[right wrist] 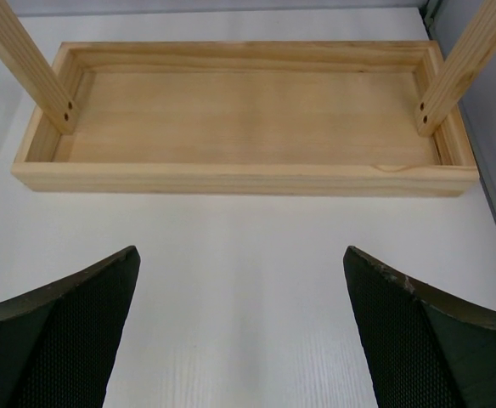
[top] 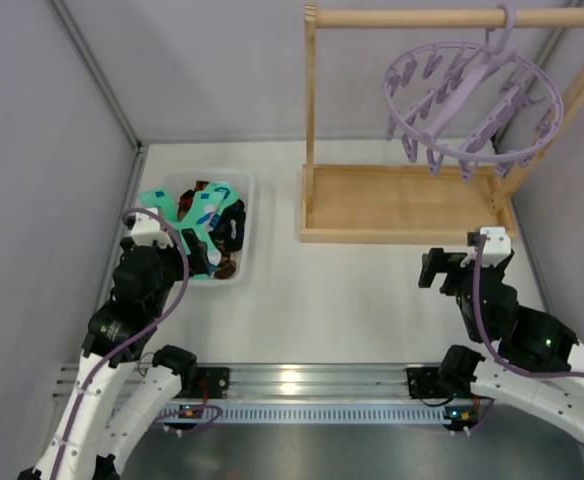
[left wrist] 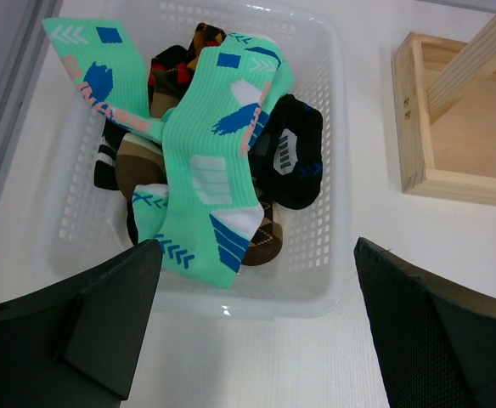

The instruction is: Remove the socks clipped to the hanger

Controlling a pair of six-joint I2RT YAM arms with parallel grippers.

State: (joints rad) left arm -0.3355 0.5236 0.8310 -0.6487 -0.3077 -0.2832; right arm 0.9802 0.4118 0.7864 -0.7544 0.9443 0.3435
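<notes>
Hanging from the top rail of the wooden frame (top: 402,200): the hanger (top: 472,105), tilted, and we can't spot a single sock on its pegs.
Socks (left wrist: 214,161): all piled in the white basket (left wrist: 70,204), which sits left of the wooden frame and well apart from it. Turquoise ones lie on top, dark ones underneath.
Left gripper (left wrist: 256,255): jaws spread wide with nothing in them, hovering at the basket's near rim.
Right gripper (right wrist: 241,251): same deal, wide and empty, over bare table (top: 352,300) just in front of the frame's tray.
Handling: the socks look soft, light and floppy, so we'd pinch a cuff or a bunched fold and expect them to drape. The hanger is light plastic, loose on its hook, so we reckon it'd swing if tugged.
Progress: doesn't look done to us.
</notes>
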